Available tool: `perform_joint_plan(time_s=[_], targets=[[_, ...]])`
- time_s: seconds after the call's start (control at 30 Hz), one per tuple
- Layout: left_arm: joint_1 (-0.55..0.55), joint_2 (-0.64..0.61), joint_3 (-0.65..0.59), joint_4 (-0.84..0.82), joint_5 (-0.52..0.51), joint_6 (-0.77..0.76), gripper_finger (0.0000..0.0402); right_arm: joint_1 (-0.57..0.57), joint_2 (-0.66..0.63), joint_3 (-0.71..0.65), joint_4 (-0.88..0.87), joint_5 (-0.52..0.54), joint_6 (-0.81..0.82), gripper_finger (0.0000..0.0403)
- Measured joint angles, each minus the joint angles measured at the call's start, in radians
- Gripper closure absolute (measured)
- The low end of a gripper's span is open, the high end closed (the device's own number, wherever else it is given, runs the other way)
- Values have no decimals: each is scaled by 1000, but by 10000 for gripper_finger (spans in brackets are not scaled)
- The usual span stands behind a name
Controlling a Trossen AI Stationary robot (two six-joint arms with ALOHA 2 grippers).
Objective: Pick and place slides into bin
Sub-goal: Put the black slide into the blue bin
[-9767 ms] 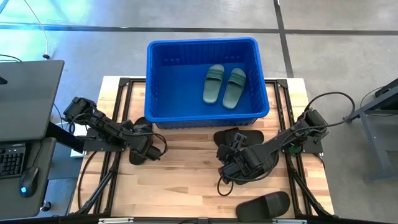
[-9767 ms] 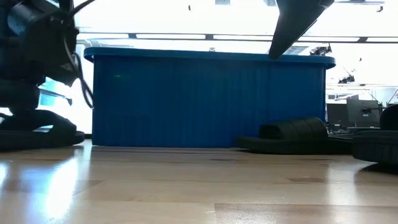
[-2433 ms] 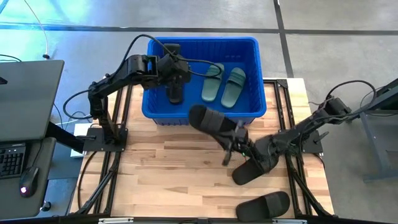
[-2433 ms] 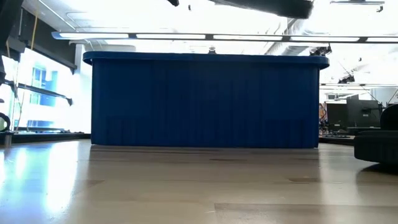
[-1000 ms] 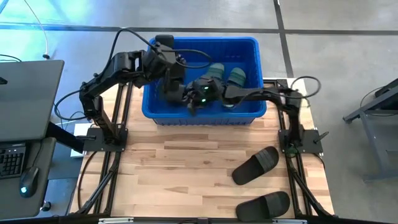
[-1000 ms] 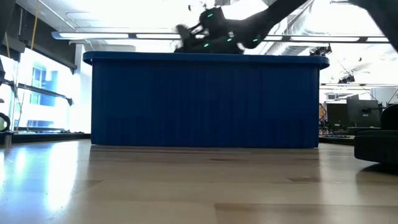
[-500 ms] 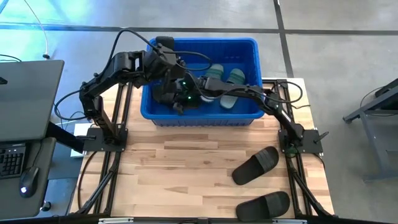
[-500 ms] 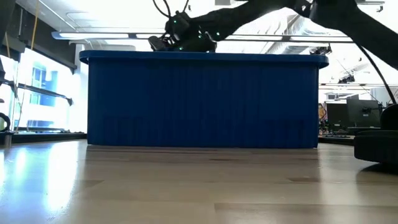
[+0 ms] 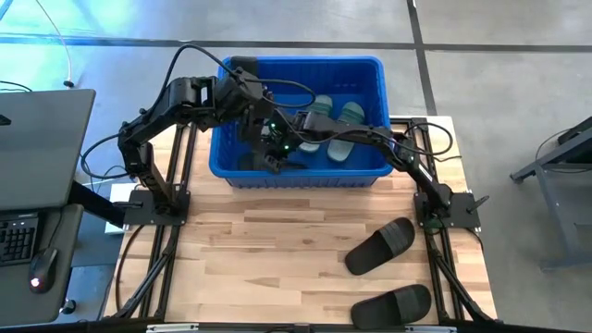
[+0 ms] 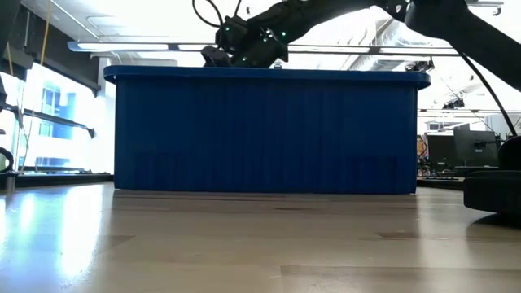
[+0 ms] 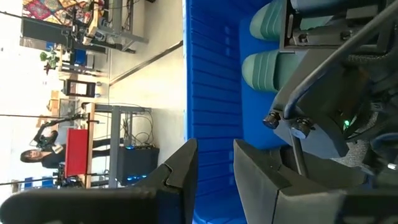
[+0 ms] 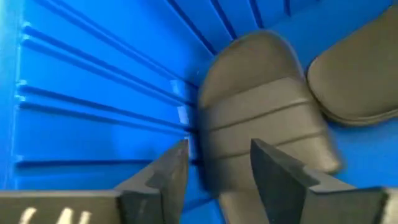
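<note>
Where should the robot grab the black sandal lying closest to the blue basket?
Probably by its wide strap, coming from above. That black slide lies flat and alone on the table, sole down, so the raised strap looks like the easiest part for two fingers to close on.

Both arms are dark, jointed, with looping black cables; green indicator lights show at the right wrist.

Bright blue ribbed bin [image 9: 375,168]; two sage green slides [image 9: 340,129] and black slides [image 12: 264,130] inside; two black slides [image 9: 380,246] on pale striped wood table [image 9: 259,268]
</note>
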Motion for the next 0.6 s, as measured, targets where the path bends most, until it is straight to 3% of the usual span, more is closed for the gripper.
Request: perform_joint_plan(time_s=[0.13, 0.33, 0.43, 0.6], targets=[[0, 0, 0, -3, 0, -13, 311, 2, -4, 65, -84, 12, -2, 227], [0, -1, 0, -12, 5, -16, 311, 49, -32, 225, -294, 28, -25, 246], [-1, -12, 2, 19, 110, -25, 311, 73, -106, 154, -327, 39, -30, 258], [0, -38, 2, 36, 119, -20, 311, 141, -188, 125, -543, 269, 31, 269]])
